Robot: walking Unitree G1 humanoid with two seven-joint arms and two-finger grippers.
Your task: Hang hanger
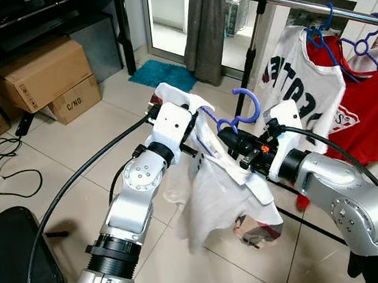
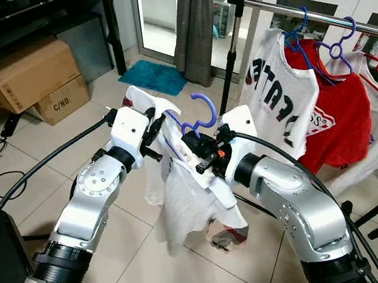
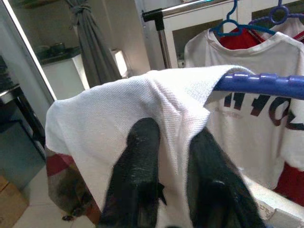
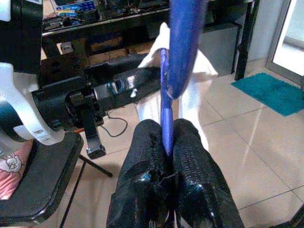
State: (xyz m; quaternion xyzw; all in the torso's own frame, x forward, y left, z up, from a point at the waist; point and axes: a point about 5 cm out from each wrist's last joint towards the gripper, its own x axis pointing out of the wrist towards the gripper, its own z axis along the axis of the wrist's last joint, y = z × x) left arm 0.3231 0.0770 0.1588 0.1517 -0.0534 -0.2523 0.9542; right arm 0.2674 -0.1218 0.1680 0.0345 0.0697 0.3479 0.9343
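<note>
A purple hanger (image 1: pixel 246 109) carries a white shirt (image 1: pixel 216 193) that hangs limp between my two arms. My right gripper (image 4: pixel 165 126) is shut on the hanger's thin bar just below the hook. My left gripper (image 3: pixel 173 130) is open around the shirt where it drapes over the hanger's arm (image 3: pixel 256 84). The clothes rail (image 1: pixel 324 6) runs above and to the right of the hook, still apart from it. The hanger's shoulders are mostly hidden under the cloth.
On the rail hang a white printed shirt (image 1: pixel 301 96) and a red shirt (image 1: pixel 369 116) on blue hangers. The rail's black post (image 1: pixel 252 51) stands just behind the grippers. Cardboard boxes (image 1: pixel 43 73), floor cables (image 1: pixel 7 177) and a black chair (image 1: pixel 11 263) lie to the left.
</note>
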